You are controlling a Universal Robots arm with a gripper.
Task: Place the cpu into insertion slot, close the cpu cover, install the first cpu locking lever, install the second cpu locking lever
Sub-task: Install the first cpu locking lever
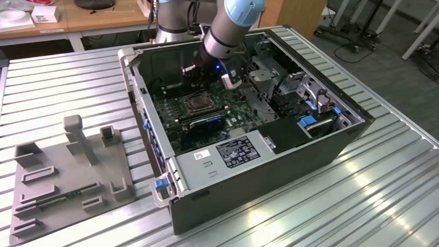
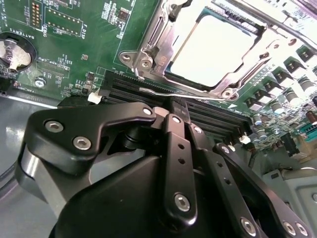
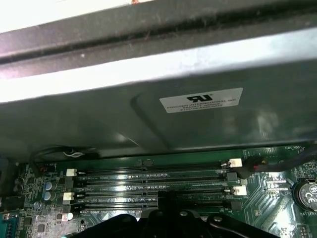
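1. Silver ribbed metal table top (image 1: 61, 87): long parallel slats, with glare on the near ones.
2. Black open-sided computer tower case (image 1: 274, 170): lies on its side directly on the slats, open face up, across the middle and the exterior view's right.
3. Flat grey fixture plate with upright blocks (image 1: 69, 175): lies on the slats at the exterior view's left, beside the case, not touching.

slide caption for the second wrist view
Gripper by the memory slots, next to the cpu lying under its lowered cover.
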